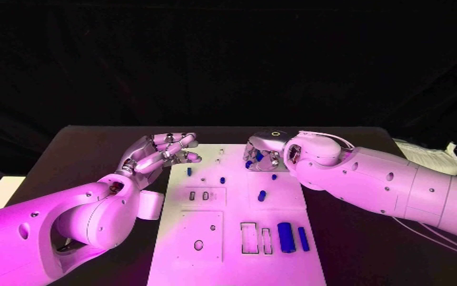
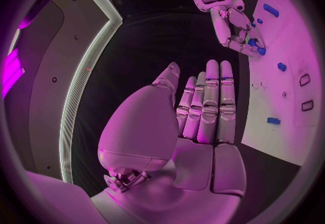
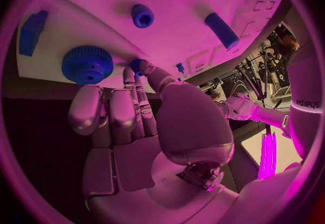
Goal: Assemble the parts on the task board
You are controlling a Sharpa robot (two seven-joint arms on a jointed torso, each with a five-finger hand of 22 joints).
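Observation:
The white task board (image 1: 238,226) lies in the middle of the black table. My right hand (image 1: 265,152) hovers low over its far end, beside a blue gear (image 3: 88,64). There its thumb and one finger pinch a small blue part (image 3: 137,63), two of the other fingers curled in. Near them on the board sit a hollow blue cylinder (image 3: 142,16) and a longer blue pin (image 3: 221,29). My left hand (image 1: 157,154) floats at the board's far left corner with its fingers (image 2: 211,99) straight and nothing in them.
More blue parts lie along the board: small ones (image 1: 189,171), (image 1: 223,180), (image 1: 262,195), and two long bars (image 1: 284,237), (image 1: 303,238) by empty slots near the front. White objects sit at the table's right edge (image 1: 428,150).

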